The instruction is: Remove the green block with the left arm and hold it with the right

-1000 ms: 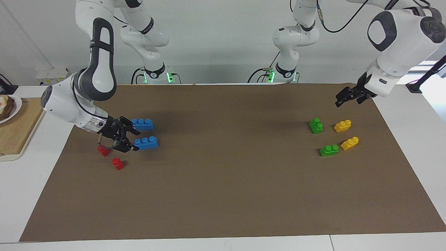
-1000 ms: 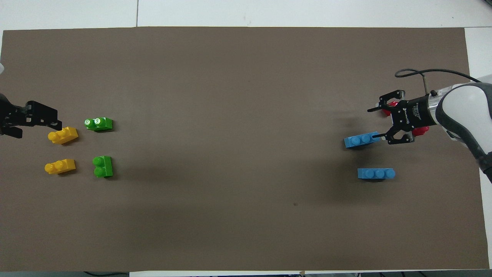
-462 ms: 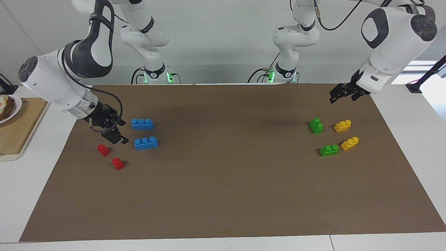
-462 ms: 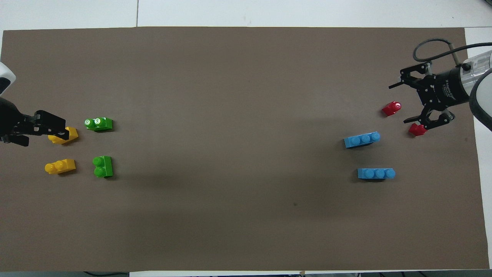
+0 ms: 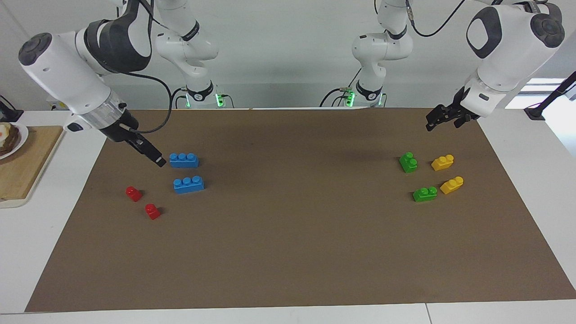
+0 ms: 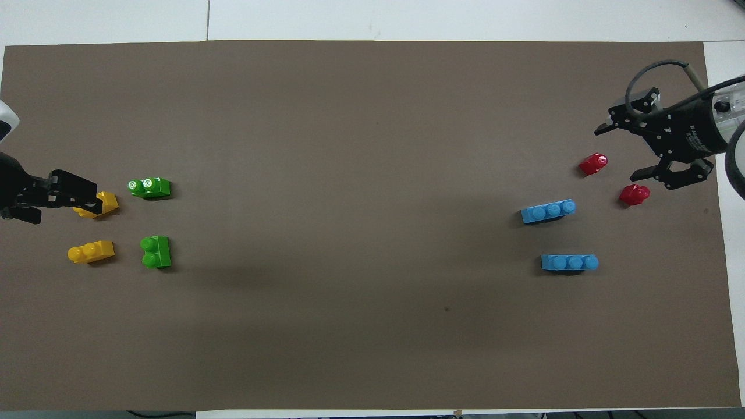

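Observation:
Two green blocks lie on the brown mat toward the left arm's end. One green block is nearer to the robots, the other green block is farther. My left gripper hangs in the air beside them, holding nothing, and in the overhead view it covers part of a yellow brick. My right gripper is open and empty, raised over the mat's right-arm end near the red bricks.
Two yellow bricks lie beside the green blocks. Two blue three-stud bricks and two small red bricks lie at the right arm's end. A wooden board with a plate stands off the mat there.
My right gripper has risen and drawn back from the blue and red bricks, empty. My left gripper has shifted slightly above the yellow bricks. No brick has moved.

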`<control>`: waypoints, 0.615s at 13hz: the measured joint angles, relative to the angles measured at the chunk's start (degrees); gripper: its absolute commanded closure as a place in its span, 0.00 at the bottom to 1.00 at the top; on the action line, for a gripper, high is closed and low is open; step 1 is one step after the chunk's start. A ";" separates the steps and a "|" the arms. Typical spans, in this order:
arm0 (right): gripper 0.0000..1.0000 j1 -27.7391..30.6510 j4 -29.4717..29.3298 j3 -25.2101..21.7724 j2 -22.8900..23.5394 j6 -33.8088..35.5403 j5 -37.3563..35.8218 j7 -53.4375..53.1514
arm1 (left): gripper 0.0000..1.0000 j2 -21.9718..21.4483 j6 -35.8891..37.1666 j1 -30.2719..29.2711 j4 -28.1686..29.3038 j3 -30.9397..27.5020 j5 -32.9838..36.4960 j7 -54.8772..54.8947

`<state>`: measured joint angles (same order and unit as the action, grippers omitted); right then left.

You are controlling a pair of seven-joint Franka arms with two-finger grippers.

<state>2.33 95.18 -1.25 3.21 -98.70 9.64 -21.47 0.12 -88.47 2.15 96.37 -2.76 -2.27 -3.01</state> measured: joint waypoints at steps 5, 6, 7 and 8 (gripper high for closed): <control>0.00 -0.45 -0.33 0.69 -3.72 3.72 -4.12 14.46 | 0.00 0.00 -1.11 0.75 0.00 -0.02 0.00 0.00; 0.00 -0.46 -0.56 0.72 -3.86 4.37 -5.34 15.73 | 0.00 0.00 -1.11 0.81 0.00 -0.03 0.00 0.00; 0.00 -0.46 -0.67 0.73 -3.88 4.50 -6.34 16.50 | 0.00 -0.01 -1.11 0.81 0.00 -0.03 0.00 0.00; 0.00 -0.47 -0.68 0.74 -3.87 4.52 -7.34 17.00 | 0.00 -0.03 -1.13 0.81 0.00 -0.03 0.00 0.00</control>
<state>1.87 94.50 -0.50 -0.66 -94.18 2.30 -4.47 0.09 -89.60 2.96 96.37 -2.79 -2.27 -3.01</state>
